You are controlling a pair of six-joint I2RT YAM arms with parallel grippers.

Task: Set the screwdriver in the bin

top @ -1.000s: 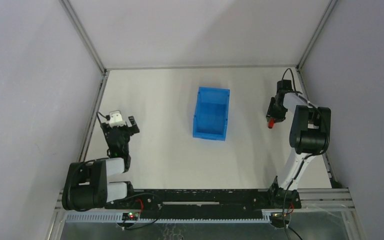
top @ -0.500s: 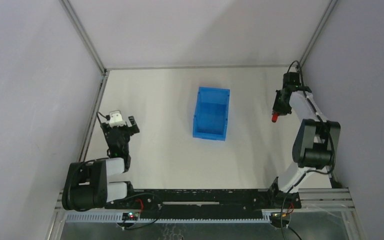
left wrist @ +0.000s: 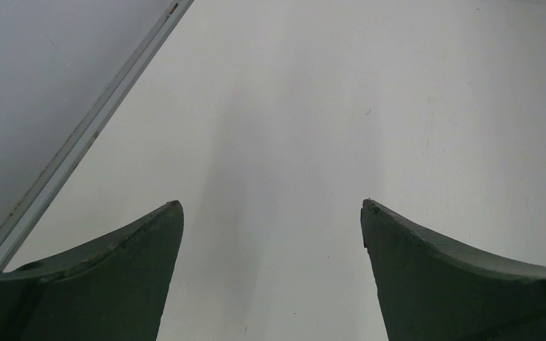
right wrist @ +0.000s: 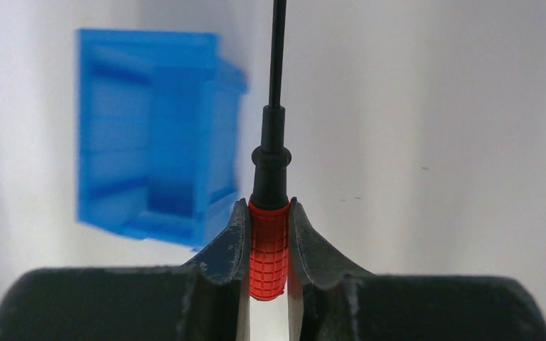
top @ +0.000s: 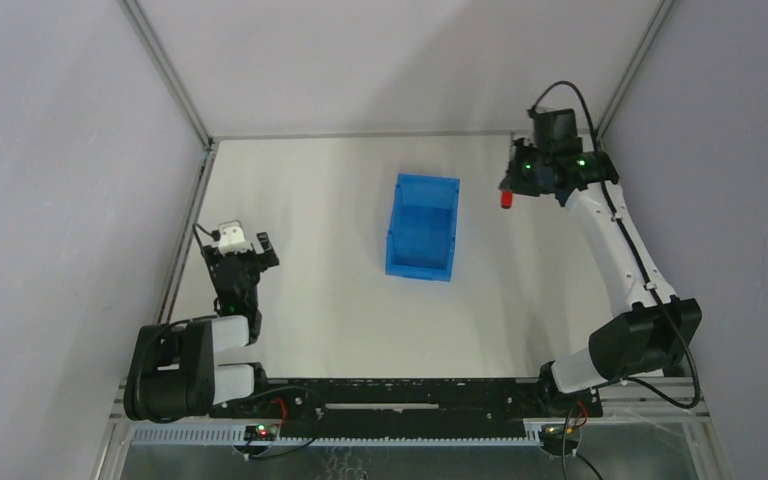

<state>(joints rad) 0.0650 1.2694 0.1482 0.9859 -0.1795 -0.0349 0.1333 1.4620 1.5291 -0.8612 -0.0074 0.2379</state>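
we see the right gripper (right wrist: 268, 207) clenched on the screwdriver (right wrist: 268, 249), its two dark fingers (right wrist: 229, 245) pressed against either side of the red ribbed handle. in the wrist view the black collar and thin black shaft run straight out past the fingertips and leave the frame at the top, so we cannot see the tip. the bin (top: 419, 267) sits flat near the middle of the table (top: 320, 300), blue and open at the top, its long sides running away from the arm bases, with nothing visible inside. from above, the right arm (top: 615, 250) is stretched far out over the table, and its gripper hangs in the air to the right of the bin's far right corner, near it but not over it; there only the red end of the screwdriver shows, poking out below the gripper. in the right wrist view the bin is a blurred blue shape left of the shaft, apart from it. the left gripper (left wrist: 270, 206) is released, its fingers spread wide with bare white table between them and a metal rail (left wrist: 85, 135) along the left edge. from above, the left arm (top: 210, 340) is folded near its base on the left side, well apart from the bin.
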